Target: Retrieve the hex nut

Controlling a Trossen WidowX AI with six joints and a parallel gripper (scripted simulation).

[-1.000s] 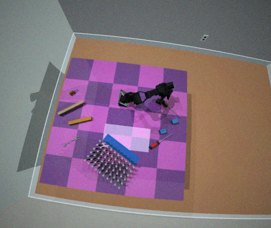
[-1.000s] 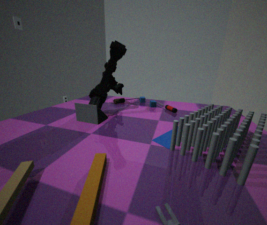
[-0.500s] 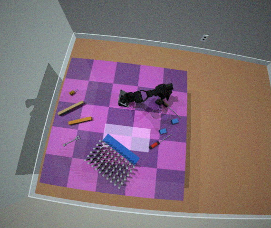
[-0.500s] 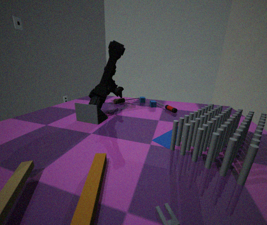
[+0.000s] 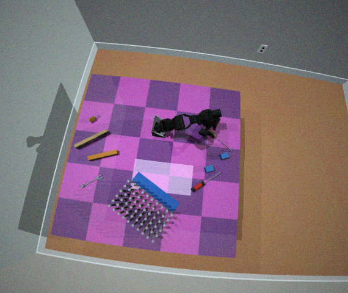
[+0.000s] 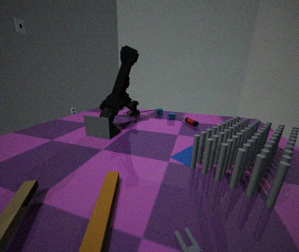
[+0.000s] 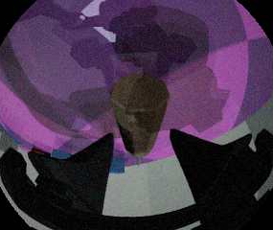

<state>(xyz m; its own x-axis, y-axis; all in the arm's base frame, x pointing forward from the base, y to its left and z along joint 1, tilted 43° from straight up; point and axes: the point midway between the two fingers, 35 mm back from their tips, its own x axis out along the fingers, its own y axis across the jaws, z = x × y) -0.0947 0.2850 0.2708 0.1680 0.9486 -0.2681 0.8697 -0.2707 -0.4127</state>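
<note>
My gripper (image 5: 206, 132) (image 6: 134, 107) (image 7: 142, 136) is open. It hangs low over the dark olive handle (image 5: 212, 133) (image 6: 131, 113) (image 7: 140, 112) of a tool with a thin metal shaft (image 5: 223, 143) (image 6: 147, 111). In the wrist view the handle shows in the gap between the fingertips, not clamped; whether a finger touches it I cannot tell. The standing metal spacers (image 5: 152, 241) (image 6: 278, 184) form a dense field, upright. The blue taped strip (image 5: 155, 191) (image 6: 183, 157) lies along its front. A red-handled tool (image 5: 198, 186) (image 6: 191, 121) lies right of the strip. I cannot make out the nut.
Two blue blocks (image 5: 209, 168) (image 5: 224, 155) (image 6: 171, 116) (image 6: 159, 111) lie near the tool shafts. Left are a tan bar (image 5: 91, 138) (image 6: 8, 214), an orange bar (image 5: 102, 155) (image 6: 100, 214), a grey forked tool (image 5: 91, 181) (image 6: 191, 248) and a small yellow object (image 5: 92, 119).
</note>
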